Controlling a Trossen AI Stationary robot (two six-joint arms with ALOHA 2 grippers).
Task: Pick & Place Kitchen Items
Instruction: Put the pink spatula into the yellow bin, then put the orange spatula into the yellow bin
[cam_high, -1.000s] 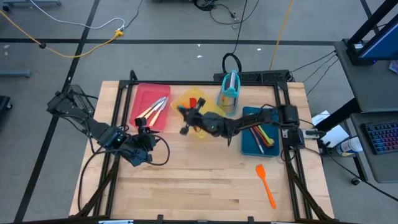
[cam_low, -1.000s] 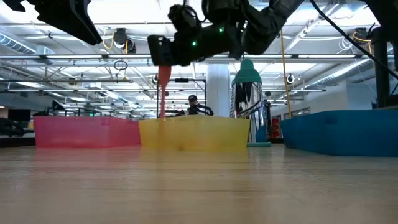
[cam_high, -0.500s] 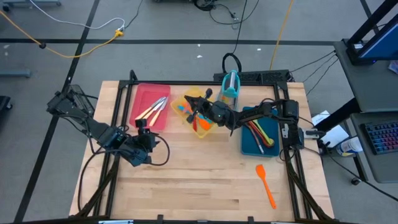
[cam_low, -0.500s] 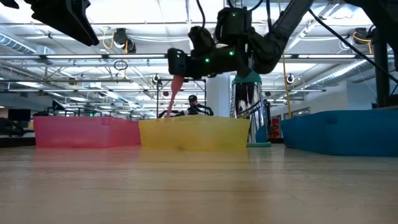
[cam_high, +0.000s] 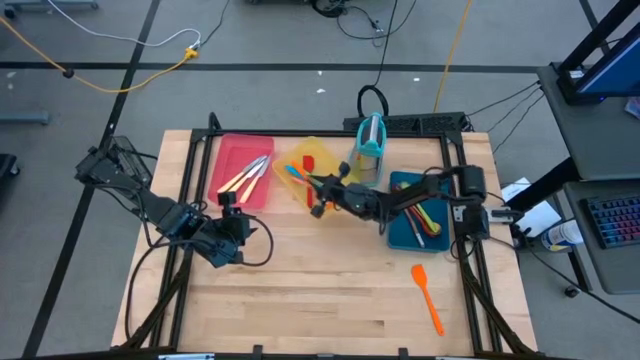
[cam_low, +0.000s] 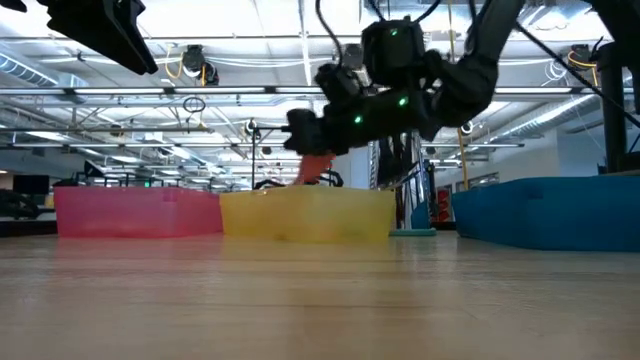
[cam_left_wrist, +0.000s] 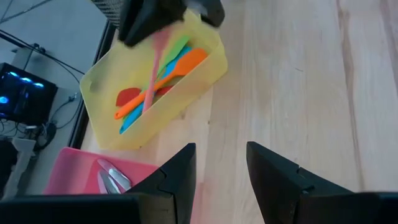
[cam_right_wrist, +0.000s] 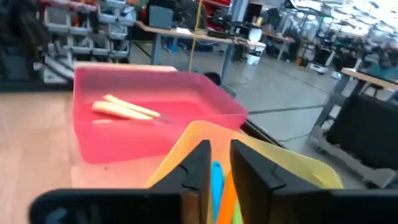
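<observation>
Pink spatula (cam_left_wrist: 152, 71) slants just below the right pincer (cam_high: 318, 193) into the yellow tray (cam_left_wrist: 186, 99). I cannot tell whether it is pinched. Dropped askew, it may catch the rim and tip onto the worktop (cam_high: 300, 300). The left pincer (cam_left_wrist: 221, 149) waits spread, well apart.

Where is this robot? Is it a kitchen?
Probably not: it looks like a big workshop or lab. Pipes and lights run overhead, desks stand behind, cables cross the floor.
</observation>
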